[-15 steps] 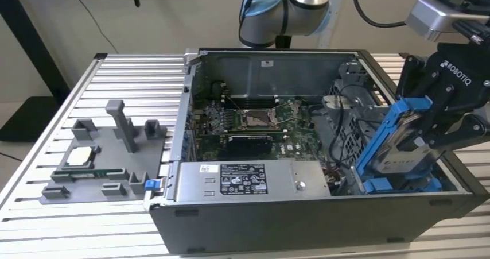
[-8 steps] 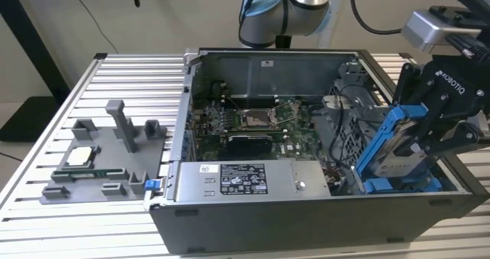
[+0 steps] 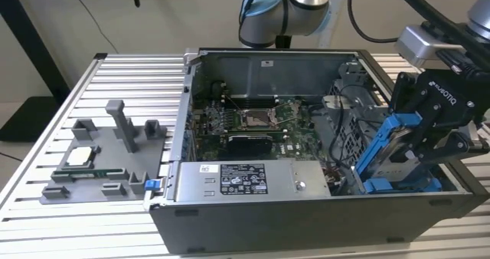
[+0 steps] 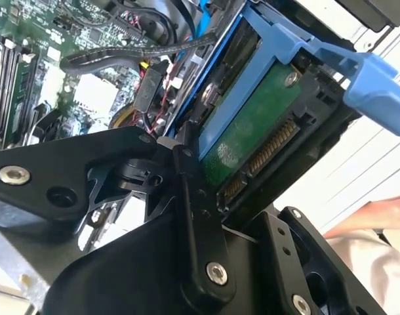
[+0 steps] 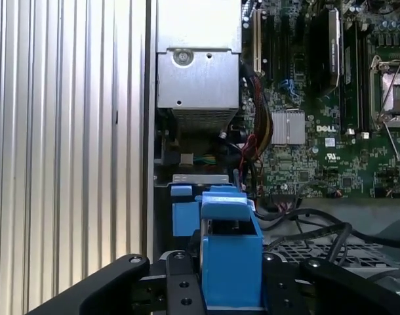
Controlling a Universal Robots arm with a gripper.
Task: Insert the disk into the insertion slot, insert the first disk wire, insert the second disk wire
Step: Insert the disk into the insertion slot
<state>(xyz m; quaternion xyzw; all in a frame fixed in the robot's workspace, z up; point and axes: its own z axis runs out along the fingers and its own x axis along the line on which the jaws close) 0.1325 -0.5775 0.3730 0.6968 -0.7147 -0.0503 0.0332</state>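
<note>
One claw [image 5: 229, 292] sits nearest in the first wrist view. Its two black fingers [image 5: 180, 289] are clamped on either side of the one disk [image 5: 230, 252], a hard drive in a bright blue carrier. In the second wrist view the drive's green circuit board [image 4: 252, 128] and its row of gold connector contacts face the camera.

In the exterior view the disk hangs tilted in the claw. Its lower end is down inside the one open computer case [image 3: 306, 224], at the near corner on the exterior view's right; whether it sits in the bay, I cannot tell.

Just beyond the disk in the first wrist view is a blue latch tab [image 5: 181, 191]. Beside the disk is the perforated grey drive cage [image 5: 318, 254], crossed by black cables [image 5: 305, 230]. Further on come one grey power-supply box [image 5: 199, 79] and one motherboard [image 5: 318, 151] with one open processor socket [image 5: 393, 88].

The case stands on a slatted metal counter [image 3: 77, 230]. One grey parts tray [image 3: 96, 141] lies on it, well apart on the exterior view's left.
</note>
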